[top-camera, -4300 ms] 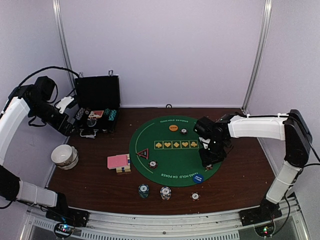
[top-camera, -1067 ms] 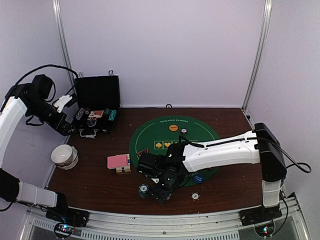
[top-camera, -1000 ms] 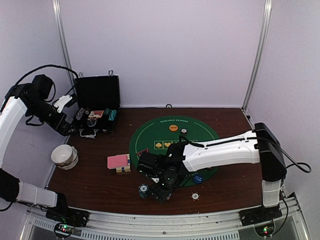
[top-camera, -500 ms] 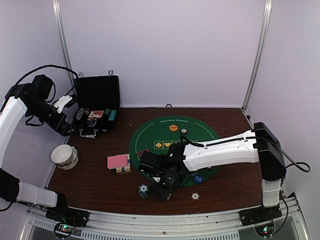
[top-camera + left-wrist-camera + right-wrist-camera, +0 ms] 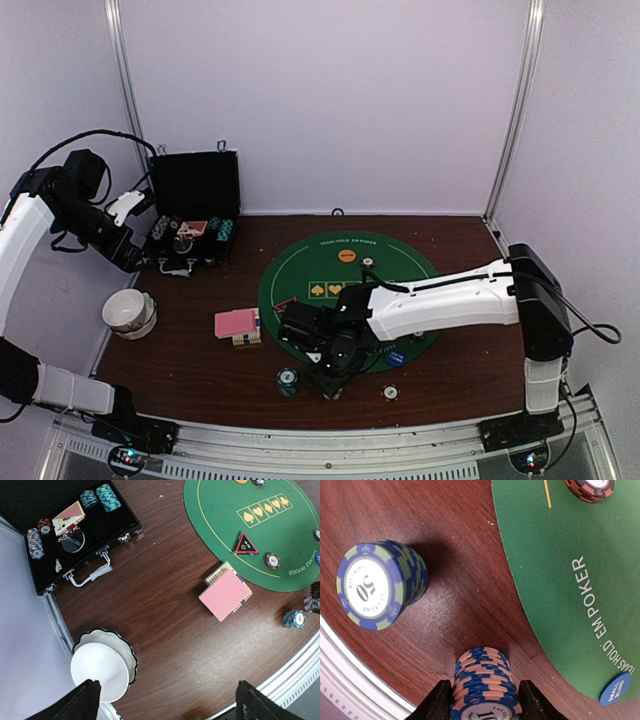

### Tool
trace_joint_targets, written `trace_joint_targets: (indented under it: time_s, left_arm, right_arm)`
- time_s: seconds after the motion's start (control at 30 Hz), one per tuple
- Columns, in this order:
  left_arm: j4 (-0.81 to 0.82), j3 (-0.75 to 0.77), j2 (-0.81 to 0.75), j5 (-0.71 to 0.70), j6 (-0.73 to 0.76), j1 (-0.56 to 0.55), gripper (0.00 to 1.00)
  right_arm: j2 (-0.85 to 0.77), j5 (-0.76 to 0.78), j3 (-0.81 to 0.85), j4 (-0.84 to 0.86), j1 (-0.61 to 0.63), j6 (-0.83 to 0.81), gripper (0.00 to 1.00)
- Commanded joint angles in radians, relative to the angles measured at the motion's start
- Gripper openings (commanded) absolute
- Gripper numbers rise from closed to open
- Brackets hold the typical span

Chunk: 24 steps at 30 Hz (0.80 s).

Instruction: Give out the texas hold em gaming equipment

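Note:
My right gripper (image 5: 485, 706) is low over the table's front, its fingers (image 5: 438, 703) pressed against both sides of a blue-and-peach chip stack (image 5: 484, 680). The stack stands on the wood just off the green mat (image 5: 570, 580). A teal-and-blue chip stack (image 5: 380, 585) stands to its left, apart from it. In the top view the right gripper (image 5: 330, 385) hides the held stack, with the teal stack (image 5: 287, 381) beside it. Pink-backed cards (image 5: 237, 323) lie left of the mat. My left gripper (image 5: 170, 700) hangs open and empty, high over the left side.
An open black case (image 5: 195, 215) with chips sits back left, a white bowl (image 5: 128, 311) near the left edge. On the mat (image 5: 350, 270) lie an orange disc (image 5: 347, 255), a blue disc (image 5: 397, 356) and a triangle marker (image 5: 246, 544). A lone chip (image 5: 390, 393) sits front right.
The right arm swept from the mat's right side to the front. Over the last second its jaws narrowed onto the blue-and-peach stack. The left arm has not moved.

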Motion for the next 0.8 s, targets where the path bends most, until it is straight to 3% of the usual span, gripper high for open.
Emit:
trace_joint_targets:
  time_s: [0.0,0.43,0.77]
  left_arm:
    - [0.007,0.02,-0.011,0.006,0.008,-0.001,0.98]
    - [0.013,0.014,-0.017,0.007,0.009,-0.001,0.98]
    - [0.013,0.014,-0.015,0.003,0.009,-0.001,0.98]
  right_arm:
    - [-0.051,0.014,0.014,-0.026,-0.007,-0.001,0.41]
    - [-0.108,0.063,0.129,-0.135,-0.047,-0.024,0.3]
    - [-0.115,0.147,0.263,-0.21,-0.331,-0.092,0.27]
